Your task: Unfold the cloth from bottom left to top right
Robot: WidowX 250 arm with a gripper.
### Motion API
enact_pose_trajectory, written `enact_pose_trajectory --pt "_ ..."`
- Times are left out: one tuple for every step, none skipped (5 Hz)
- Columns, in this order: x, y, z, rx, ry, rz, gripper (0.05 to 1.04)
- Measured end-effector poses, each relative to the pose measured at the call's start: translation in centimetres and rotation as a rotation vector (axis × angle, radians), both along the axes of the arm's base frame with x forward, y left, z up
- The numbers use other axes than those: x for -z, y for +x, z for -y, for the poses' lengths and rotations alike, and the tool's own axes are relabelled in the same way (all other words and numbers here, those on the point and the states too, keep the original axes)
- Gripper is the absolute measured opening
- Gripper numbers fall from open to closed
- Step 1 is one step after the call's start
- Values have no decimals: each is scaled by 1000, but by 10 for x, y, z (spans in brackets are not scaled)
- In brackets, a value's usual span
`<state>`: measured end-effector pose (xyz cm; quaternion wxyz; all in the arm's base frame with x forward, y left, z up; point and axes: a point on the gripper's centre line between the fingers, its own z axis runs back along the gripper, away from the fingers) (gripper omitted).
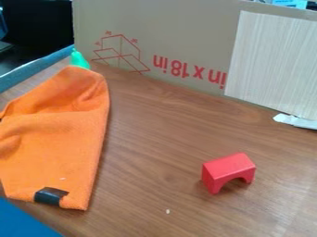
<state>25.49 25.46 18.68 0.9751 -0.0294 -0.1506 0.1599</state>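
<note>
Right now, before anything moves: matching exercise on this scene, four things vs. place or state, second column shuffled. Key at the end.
Things
1. orange cloth
2. red block
3. green object
4. cardboard panel

Place or state
A. upright at the back of the table
B. just past the orange cloth's far end
C. black tag at its near edge
D. arched underneath, right of the orange cloth in the picture

Pairs: 1-C, 2-D, 3-B, 4-A
</note>
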Motion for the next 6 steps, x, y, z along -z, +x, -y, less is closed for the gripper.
enact_pose_trajectory --pt "15 0 0 -3 -32 -25 1001" --pt "25 -1 -4 -20 -14 -29 1000" --pt "48 -3 -12 -42 5 -52 1001" --pt "59 -14 -21 -59 27 -45 1000" --pt "75 -23 -22 -63 34 -43 1001" --pt "90 -38 -25 -63 36 -54 1001"
